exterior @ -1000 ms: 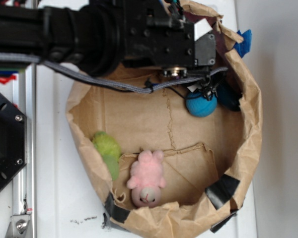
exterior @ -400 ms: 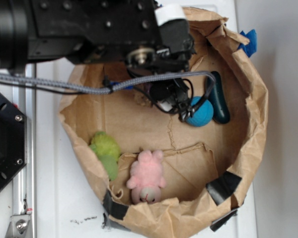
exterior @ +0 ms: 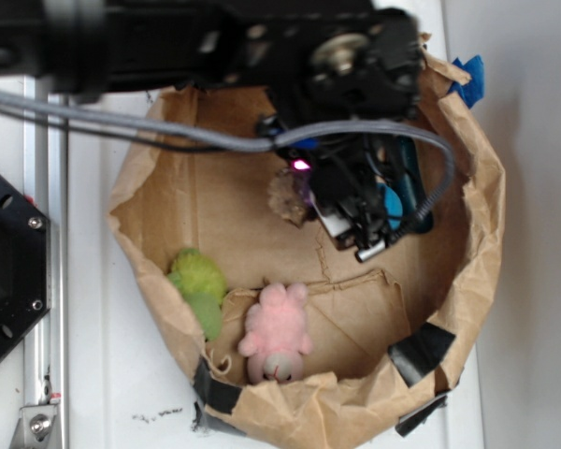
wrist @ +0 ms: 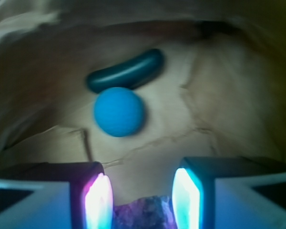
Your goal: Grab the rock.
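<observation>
Fingers (wrist: pixel 141 198) closed on the rock, rock (wrist: pixel 145 214) held low between them, lifted. Blue ball (wrist: pixel 119 111) and dark-green oblong (wrist: pixel 126 71) lie beyond the tips. Arm has swung right versus earlier, uncovering rock.

In the wrist view the rock (wrist: pixel 144 214) is cut off by the bottom edge at 6 o'clock, only its blurred top showing between the gripper (wrist: pixel 142 200) fingers. In the exterior view the arm hides most of the blue ball (exterior: pixel 391 203) and dark-green oblong (exterior: pixel 413 187).
</observation>
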You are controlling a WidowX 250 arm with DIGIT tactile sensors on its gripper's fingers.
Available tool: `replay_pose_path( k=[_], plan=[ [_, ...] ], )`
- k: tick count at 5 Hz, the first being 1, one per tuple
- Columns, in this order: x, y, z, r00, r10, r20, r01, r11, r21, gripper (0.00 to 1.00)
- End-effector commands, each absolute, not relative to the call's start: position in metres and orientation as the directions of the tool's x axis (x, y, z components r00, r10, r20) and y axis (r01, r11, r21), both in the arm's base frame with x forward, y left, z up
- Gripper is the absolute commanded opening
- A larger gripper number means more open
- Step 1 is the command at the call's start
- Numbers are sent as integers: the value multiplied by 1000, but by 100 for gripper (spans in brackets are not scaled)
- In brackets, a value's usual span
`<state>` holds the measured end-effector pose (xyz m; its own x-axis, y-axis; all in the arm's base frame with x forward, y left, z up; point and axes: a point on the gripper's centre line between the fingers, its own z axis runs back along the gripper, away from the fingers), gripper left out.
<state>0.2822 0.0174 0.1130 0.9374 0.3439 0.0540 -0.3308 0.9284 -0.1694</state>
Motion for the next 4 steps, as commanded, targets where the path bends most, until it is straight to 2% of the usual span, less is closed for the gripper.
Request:
replay_pose_path(
  k=[1,2,4],
  plan=[
    [290,11,145,985,136,108,-127,988,-90,0],
    [282,9,149,987,117,106,-112,992,-52,0],
    [273,10,147,988,123,96,-118,992,-52,0]
  ],
)
